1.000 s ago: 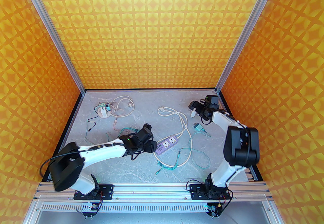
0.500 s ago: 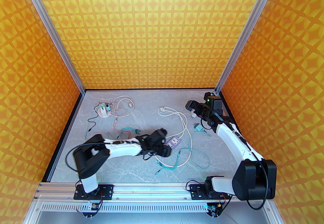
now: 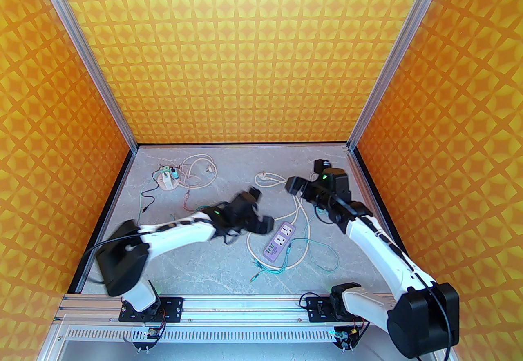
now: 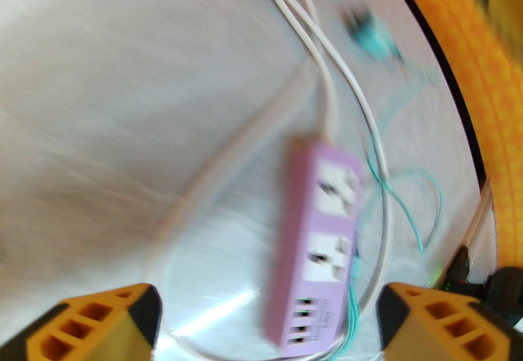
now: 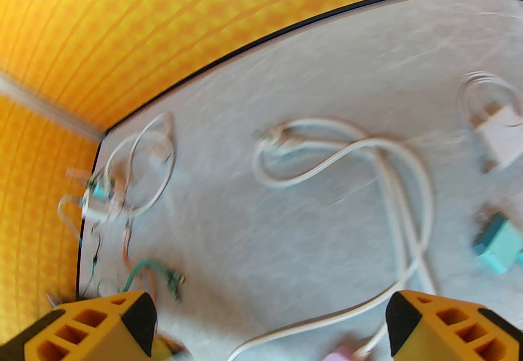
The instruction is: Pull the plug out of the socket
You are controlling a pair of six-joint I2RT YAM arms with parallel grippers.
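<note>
The purple power strip (image 3: 279, 242) lies flat in the middle of the table, and both sockets (image 4: 336, 188) show bare faces with nothing plugged in. My left gripper (image 3: 261, 210) hangs just up-left of the strip, open and holding nothing; the strip's USB end sits between its orange fingertips (image 4: 122, 318) in the left wrist view. A white plug (image 5: 500, 134) lies loose on the table at the far right, well apart from the strip. My right gripper (image 3: 305, 176) hovers near the back right, open and empty (image 5: 271, 322).
A teal adapter (image 5: 498, 247) rests beside the white plug. The strip's cream cord (image 3: 300, 208) loops across the middle to its own plug (image 3: 263, 177). Thin teal cables (image 3: 318, 253) trail near the strip. A small round stand with cables (image 3: 166, 179) sits back left.
My left gripper has opened off the power strip and drawn back to the left; the strip has swung round to lie more lengthwise. The right gripper has shifted only slightly left, still near the back right.
</note>
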